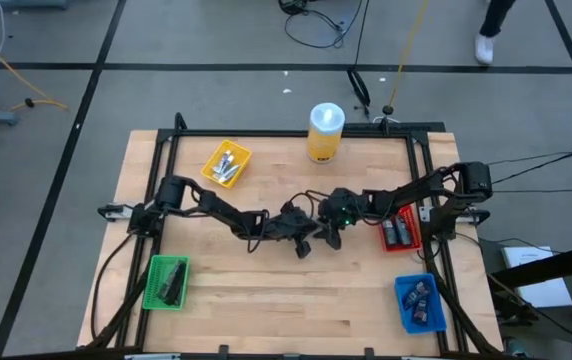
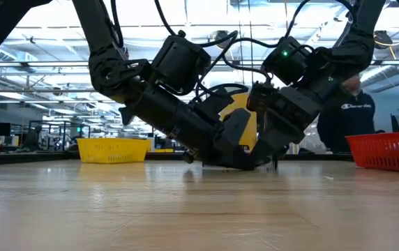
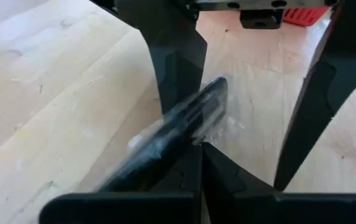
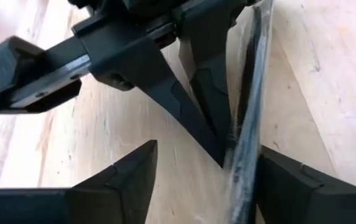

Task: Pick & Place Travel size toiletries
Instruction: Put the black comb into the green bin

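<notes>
Pale wooden planks of the table (image 1: 266, 290) are filling the high view, and I am seeing both dark arms meeting at its middle. I am reading the left gripper (image 1: 304, 238) just beside the right gripper (image 1: 332, 232), tips nearly touching. Well behind them the tall yellow canister with a white lid (image 1: 325, 132) is standing; the yellow plastic bin (image 1: 227, 164) with silver tubes is lying behind the left gripper. The red plastic bin (image 1: 401, 229) is sitting just outboard of the right gripper, and the green plastic bin (image 1: 166, 282) and blue plastic bin (image 1: 418, 302) are resting near the front corners.

From the low view I am watching both grippers pressing down to the tabletop together, the yellow bin and red bin to either side; a person in a dark top (image 2: 346, 111) is standing beyond the table.

Through the left wrist view, the left gripper's fingers (image 3: 178, 68) are closed together, with a black flat stick in clear wrap (image 3: 187, 121) lying slantwise against one of them; I cannot tell whether it is pinched.

Through the right wrist view, the right gripper's fingers (image 4: 125, 180) are spread wide, the wrapped stick running against one finger, and a left fingertip is touching it from the other side.
</notes>
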